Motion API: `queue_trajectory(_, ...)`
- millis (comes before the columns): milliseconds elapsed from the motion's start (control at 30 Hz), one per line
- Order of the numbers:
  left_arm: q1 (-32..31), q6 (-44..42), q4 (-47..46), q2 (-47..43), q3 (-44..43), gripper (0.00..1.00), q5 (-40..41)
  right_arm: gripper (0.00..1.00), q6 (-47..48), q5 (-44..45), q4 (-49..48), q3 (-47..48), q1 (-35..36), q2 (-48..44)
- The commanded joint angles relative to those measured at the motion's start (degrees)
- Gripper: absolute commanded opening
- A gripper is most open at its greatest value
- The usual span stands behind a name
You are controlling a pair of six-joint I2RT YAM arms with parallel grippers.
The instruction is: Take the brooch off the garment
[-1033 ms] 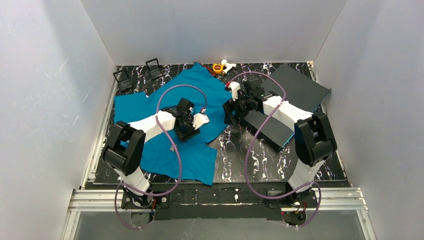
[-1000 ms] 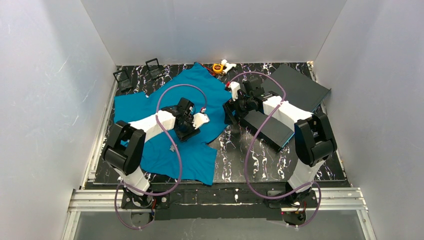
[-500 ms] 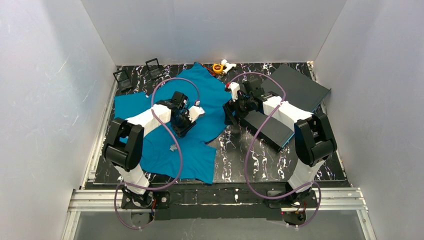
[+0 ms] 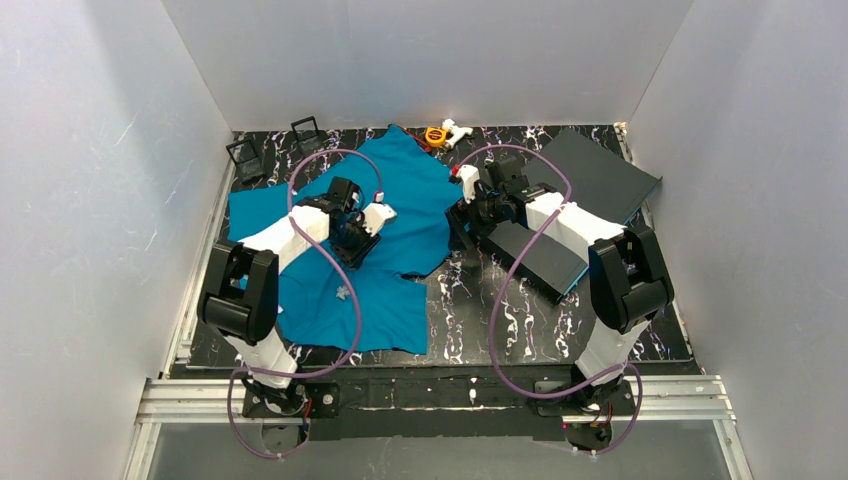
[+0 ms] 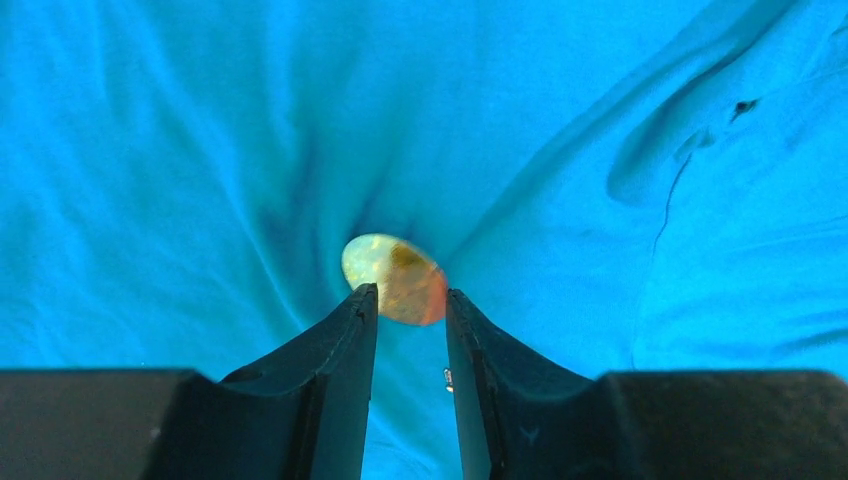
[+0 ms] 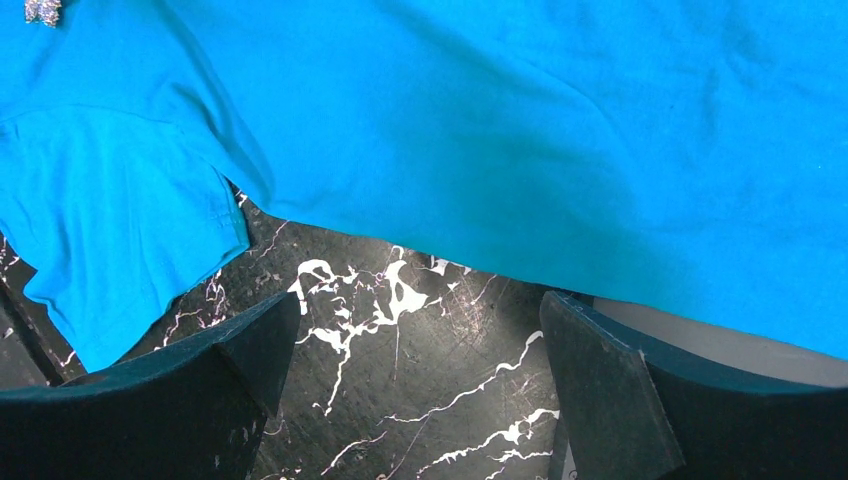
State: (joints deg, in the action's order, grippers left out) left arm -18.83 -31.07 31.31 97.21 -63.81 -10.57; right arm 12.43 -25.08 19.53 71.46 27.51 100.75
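The left gripper (image 5: 412,300) is part open just over the lower rim of the oval brooch (image 5: 392,275). The brooch sits on the garment (image 5: 180,140), which covers the left half of the tabletop (image 6: 400,390); the cloth puckers toward it, so I judge the pin is not yet free. The pull should be slow and along the pin, while the right gripper (image 6: 415,330), its jaws wide apart and empty at the garment's right hem, presses the cloth down.

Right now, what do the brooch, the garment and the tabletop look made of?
Brooch: glossy mottled yellow-orange oval, maybe enamel or resin. Garment: soft matte teal cloth; it creases and puckers. Table: black marble-look surface with white veins, possibly laminate.
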Motion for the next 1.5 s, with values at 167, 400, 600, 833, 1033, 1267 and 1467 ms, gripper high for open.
queue_trajectory(167, 3.4, -0.1, -0.6, -3.2, -2.3, 0.31, -0.8, 1.00, 0.7, -1.9, -1.1, 0.1, 0.0, -1.7)
queue_trajectory(400, 3.1, -2.9, 0.6, -6.6, 1.2, 0.50, -8.9, 1.00, 0.9, -1.9, -1.2, -0.3, 0.0, -1.7)
queue_trajectory(600, 1.5, -1.8, 0.1, -4.5, 1.6, 0.65, -6.9, 1.00, 0.6, -2.0, -1.2, -0.1, 0.0, -1.2)
queue_trajectory(833, -0.8, -0.1, -4.2, -2.2, 2.8, 0.65, -0.7, 1.00, 0.5, -1.6, -1.1, 0.2, -0.1, -1.1)
queue_trajectory(1033, -1.0, -0.7, -3.5, 0.3, 2.3, 0.60, 1.1, 1.00, 0.5, -1.3, -1.1, 0.3, 0.0, -0.8)
queue_trajectory(1267, -1.0, 0.2, -3.4, 1.1, 1.4, 0.49, 3.0, 1.00, 0.4, -1.1, -1.0, 0.5, 0.0, -0.6)
queue_trajectory(1467, -0.7, 0.4, -3.4, -2.7, 0.4, 0.50, 4.8, 1.00, 0.5, -1.3, -0.8, 0.4, 0.0, -0.8)
